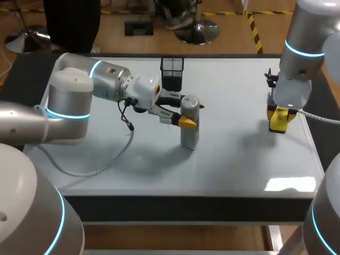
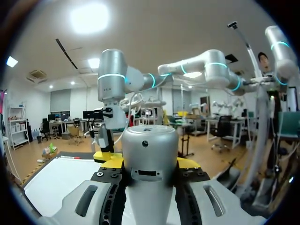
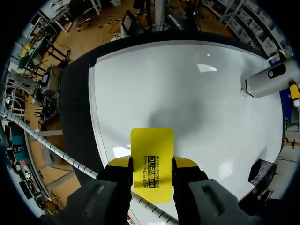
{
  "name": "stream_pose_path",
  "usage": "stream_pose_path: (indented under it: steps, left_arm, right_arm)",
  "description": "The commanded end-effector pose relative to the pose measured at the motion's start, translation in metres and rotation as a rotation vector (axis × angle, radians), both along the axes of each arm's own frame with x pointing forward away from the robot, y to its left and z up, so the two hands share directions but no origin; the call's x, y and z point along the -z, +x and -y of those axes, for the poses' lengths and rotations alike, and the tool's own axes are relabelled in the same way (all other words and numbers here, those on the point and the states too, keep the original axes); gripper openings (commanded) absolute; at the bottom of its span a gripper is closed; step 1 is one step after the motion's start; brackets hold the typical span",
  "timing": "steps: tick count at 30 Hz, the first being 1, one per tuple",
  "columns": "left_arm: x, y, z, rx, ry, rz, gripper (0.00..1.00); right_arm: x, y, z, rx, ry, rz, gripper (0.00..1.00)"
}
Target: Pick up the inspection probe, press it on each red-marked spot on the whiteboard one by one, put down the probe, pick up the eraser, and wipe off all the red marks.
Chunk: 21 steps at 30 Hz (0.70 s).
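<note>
Left gripper (image 2: pixel 150 165) clamped on upright silver cylindrical probe (image 2: pixel 149 154), held above mid white whiteboard (image 1: pixel 239 159) | black mesh cup (image 1: pixel 171 71) just behind probe | right gripper (image 3: pixel 152 164) clasping yellow rectangular eraser (image 3: pixel 151 140) at board's right side.

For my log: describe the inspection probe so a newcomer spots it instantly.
Near the middle of the whiteboard, the left gripper clasps the probe between its fingers. It is the upright silver cylinder, unlike the black mesh holder behind it and the yellow eraser in the right gripper.
</note>
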<state>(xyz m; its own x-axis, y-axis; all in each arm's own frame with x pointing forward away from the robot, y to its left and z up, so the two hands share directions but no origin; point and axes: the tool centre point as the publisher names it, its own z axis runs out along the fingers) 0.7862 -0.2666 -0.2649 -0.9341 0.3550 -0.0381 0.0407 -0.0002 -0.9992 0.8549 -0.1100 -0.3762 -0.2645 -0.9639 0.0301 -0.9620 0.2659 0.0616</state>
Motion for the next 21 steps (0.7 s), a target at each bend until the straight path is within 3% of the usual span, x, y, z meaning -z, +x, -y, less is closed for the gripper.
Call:
stream_pose_path:
  steps: [1,21]
  left_arm:
    - [0.009,0.005,0.003,0.019,0.001,-0.009,0.0]
    - [0.026,0.01,0.005,0.015,0.017,-0.03,0.0]
  right_arm:
    - [0.0,0.001,0.001,-0.002,-0.002,0.0,0.0]
    - [0.0,0.001,0.001,-0.002,-0.002,0.0,0.0]
